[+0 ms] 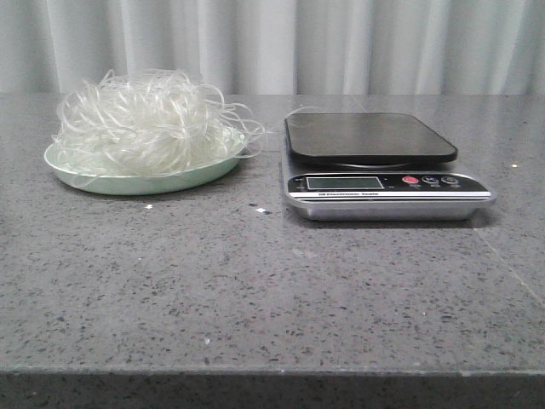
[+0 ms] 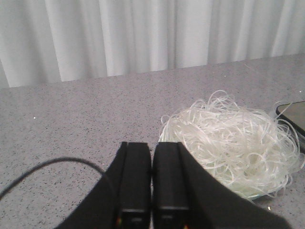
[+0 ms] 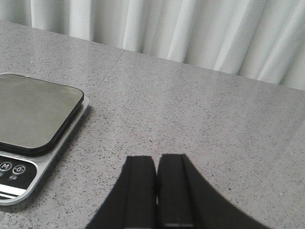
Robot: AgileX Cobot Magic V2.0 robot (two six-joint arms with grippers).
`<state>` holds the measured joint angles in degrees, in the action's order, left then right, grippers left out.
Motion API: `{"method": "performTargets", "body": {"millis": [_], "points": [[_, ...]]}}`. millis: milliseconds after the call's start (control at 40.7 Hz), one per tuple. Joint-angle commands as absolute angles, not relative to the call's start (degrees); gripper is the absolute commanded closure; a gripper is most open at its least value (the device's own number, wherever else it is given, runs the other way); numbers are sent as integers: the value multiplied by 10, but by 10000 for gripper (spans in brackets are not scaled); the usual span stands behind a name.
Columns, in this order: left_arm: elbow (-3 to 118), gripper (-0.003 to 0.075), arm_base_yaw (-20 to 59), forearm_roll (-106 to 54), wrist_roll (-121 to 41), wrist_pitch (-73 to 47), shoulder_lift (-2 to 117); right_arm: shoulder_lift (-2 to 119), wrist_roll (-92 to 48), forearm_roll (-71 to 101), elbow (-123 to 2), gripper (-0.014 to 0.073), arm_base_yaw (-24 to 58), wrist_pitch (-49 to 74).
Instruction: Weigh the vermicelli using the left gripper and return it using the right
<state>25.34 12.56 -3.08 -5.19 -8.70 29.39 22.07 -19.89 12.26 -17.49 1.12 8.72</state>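
I see translucent white vermicelli (image 1: 149, 119) on a pale green plate (image 1: 77, 175). The scale (image 1: 383, 183) is silver with a black top, and the worktop (image 1: 255, 290) is speckled grey.

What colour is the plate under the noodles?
Pale green plate, seen best in the front view.

Vermicelli (image 1: 149, 119) heaped on a pale green plate (image 1: 77, 175), left of a kitchen scale (image 1: 379, 166); platform bare; grey countertop (image 1: 255, 281).

Grey speckled stone table (image 1: 255, 281); pleated white curtain (image 1: 341, 43) behind full width; even, soft light.
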Motion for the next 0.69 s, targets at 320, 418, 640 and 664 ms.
{"method": "performTargets", "body": {"millis": [320,418,640,664], "points": [[262,583,123,-36,-45,-41,293,223,-199,116,-191,443,10,41],[244,583,107,-36,-45,-17,279,223,-199,116,-191,443,10,41],[151,583,39,-36,-45,38,195,223,-199,116,-191,443,10,41],[139,583,29,-36,-45,38,181,223,-199,116,-191,443,10,41]]}}
